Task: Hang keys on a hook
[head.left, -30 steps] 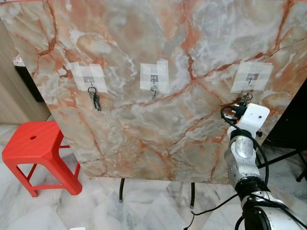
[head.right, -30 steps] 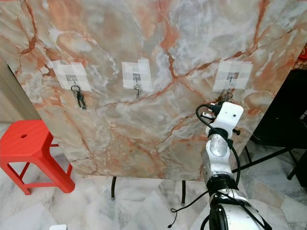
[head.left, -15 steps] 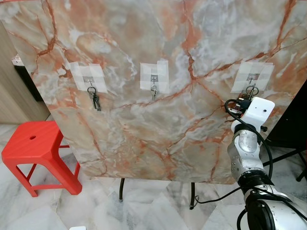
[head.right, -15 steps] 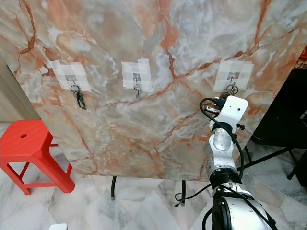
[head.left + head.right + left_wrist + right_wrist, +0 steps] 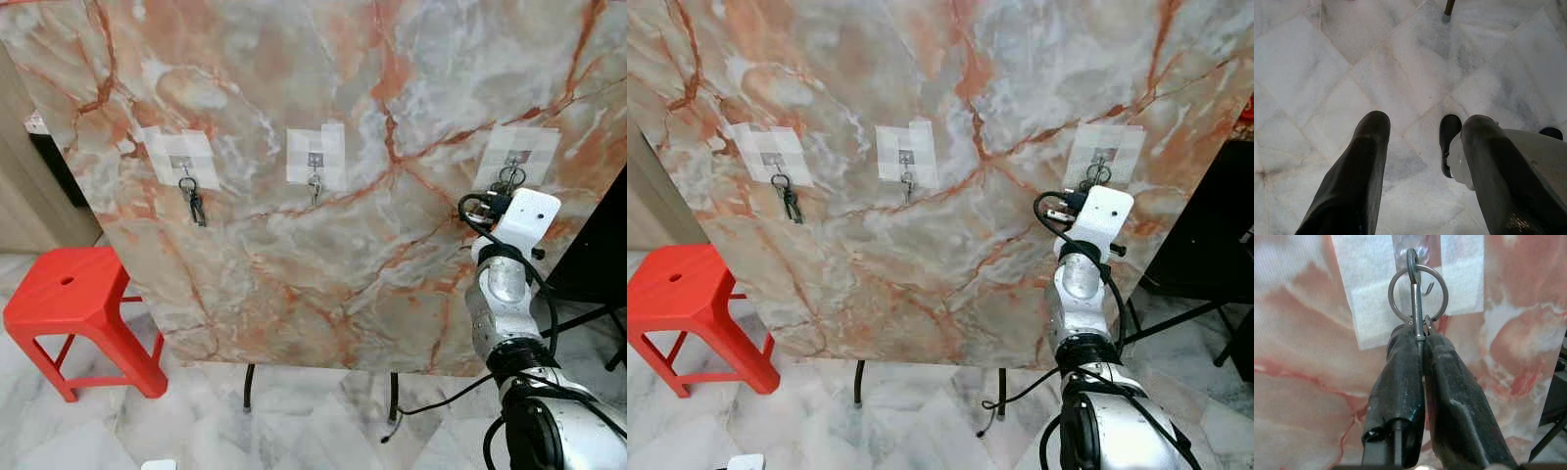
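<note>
The right gripper (image 5: 1419, 340) is pinched shut on the keys (image 5: 1415, 293), gripping them just below the ring so that the ring and one flat metal piece stand up out of the black fingers (image 5: 1400, 372), right in front of the right-hand hook (image 5: 1426, 286) on its white tape patch (image 5: 1366, 284). The keys look light, hard and stiff, but the ring is loose on what it carries and smooth metal can slip or swivel between the pads, so a firm hold close under the ring, as here, seems the best place to keep the loop steady and open to the hook. From the right wrist view the ring overlaps the small hook, though whether it is already over the tip or only in front of it cannot be told. The head views show what the wrist cannot: the whole marble board (image 5: 323, 245) on thin legs, the right arm reaching up to its right edge, two more taped hooks, the left one already carrying another bunch of keys (image 5: 194, 201), and a red stool (image 5: 73, 294) beside it. The left gripper (image 5: 1420, 142) hangs idle over the pale tiled floor (image 5: 1327, 63), fingers spread apart and holding nothing.
</note>
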Available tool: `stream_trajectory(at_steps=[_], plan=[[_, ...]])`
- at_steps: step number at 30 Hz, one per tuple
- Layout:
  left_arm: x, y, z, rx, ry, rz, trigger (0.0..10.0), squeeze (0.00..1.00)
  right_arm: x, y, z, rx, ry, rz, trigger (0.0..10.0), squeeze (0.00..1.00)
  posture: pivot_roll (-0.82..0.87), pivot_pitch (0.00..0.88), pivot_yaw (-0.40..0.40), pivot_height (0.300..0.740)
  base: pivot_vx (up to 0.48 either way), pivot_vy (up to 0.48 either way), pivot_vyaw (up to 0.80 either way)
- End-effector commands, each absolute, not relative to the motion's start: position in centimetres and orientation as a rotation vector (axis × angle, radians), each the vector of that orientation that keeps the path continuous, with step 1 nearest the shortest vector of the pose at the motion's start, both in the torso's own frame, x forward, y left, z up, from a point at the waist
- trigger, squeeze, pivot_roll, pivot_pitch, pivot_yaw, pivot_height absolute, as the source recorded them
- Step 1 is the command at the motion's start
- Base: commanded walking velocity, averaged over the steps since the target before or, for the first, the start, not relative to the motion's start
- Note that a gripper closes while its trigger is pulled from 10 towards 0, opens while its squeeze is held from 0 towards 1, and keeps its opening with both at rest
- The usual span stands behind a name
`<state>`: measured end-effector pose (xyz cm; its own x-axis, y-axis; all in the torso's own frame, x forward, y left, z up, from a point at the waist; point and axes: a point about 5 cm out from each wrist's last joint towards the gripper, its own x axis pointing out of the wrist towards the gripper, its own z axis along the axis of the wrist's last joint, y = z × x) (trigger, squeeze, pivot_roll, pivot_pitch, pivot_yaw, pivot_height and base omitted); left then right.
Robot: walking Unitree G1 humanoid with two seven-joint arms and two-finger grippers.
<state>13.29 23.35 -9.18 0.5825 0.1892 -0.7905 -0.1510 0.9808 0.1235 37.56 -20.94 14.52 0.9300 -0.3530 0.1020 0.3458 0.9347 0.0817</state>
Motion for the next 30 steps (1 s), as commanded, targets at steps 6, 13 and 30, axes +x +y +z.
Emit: stream_trajectory(at_steps=[6,13,30], plan=[[13.0,23.6,-9.2,0.07,0.935,0.186,10.0,0.0,38.3,-21.3,16.0,0.057,-0.13,-0.361,10.0,0.0,0.06,0.0,0.002,0.74,0.0,0.0,0.0],[13.5,23.7,-9.0,0.073,0.924,0.184,10.0,0.0,38.4,-21.5,16.5,0.059,-0.145,-0.359,10.0,0.0,0.05,0.0,0.005,0.74,0.0,0.0,0.0],[12.8,23.1,-9.4,0.073,0.945,0.176,10.0,0.0,38.3,-22.3,16.4,0.09,-0.136,-0.395,10.0,0.0,0.05,0.0,0.011,0.74,0.0,0.0,0.0]])
